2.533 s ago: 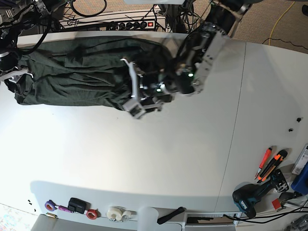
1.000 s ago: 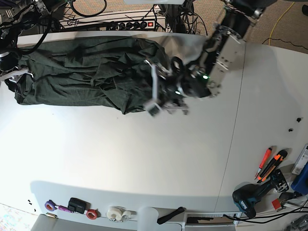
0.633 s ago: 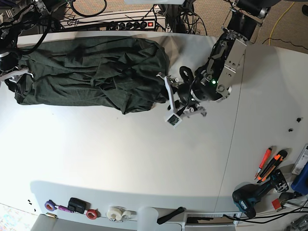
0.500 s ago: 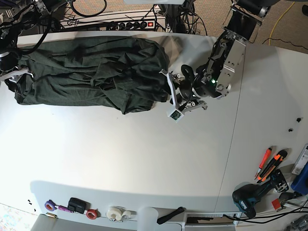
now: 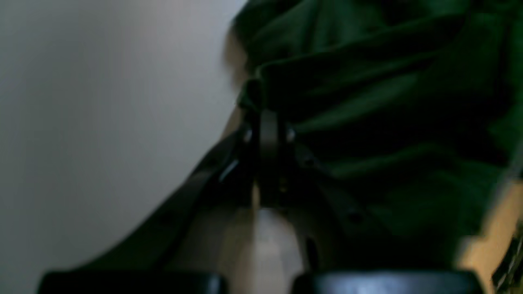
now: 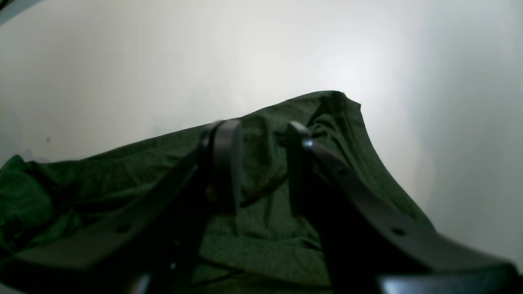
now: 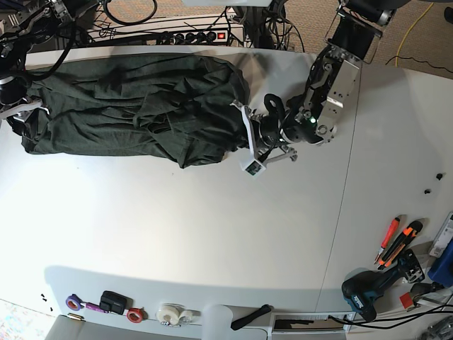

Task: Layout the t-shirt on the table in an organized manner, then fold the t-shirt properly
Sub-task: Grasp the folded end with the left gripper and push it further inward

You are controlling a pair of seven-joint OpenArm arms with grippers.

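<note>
1. Bunched across the upper left of the base view: the t-shirt (image 7: 134, 106), on the white bench (image 7: 212, 227).
2. Pinched shut on its right hem: left end effector (image 5: 267, 122), seemingly to draw the cloth out flat.
3. Half-open above the cloth at far left: right end effector (image 6: 257, 163); grip empty.
4. Lower edge: tape rolls (image 7: 170, 314), drill (image 7: 368, 290), well clear.
</note>
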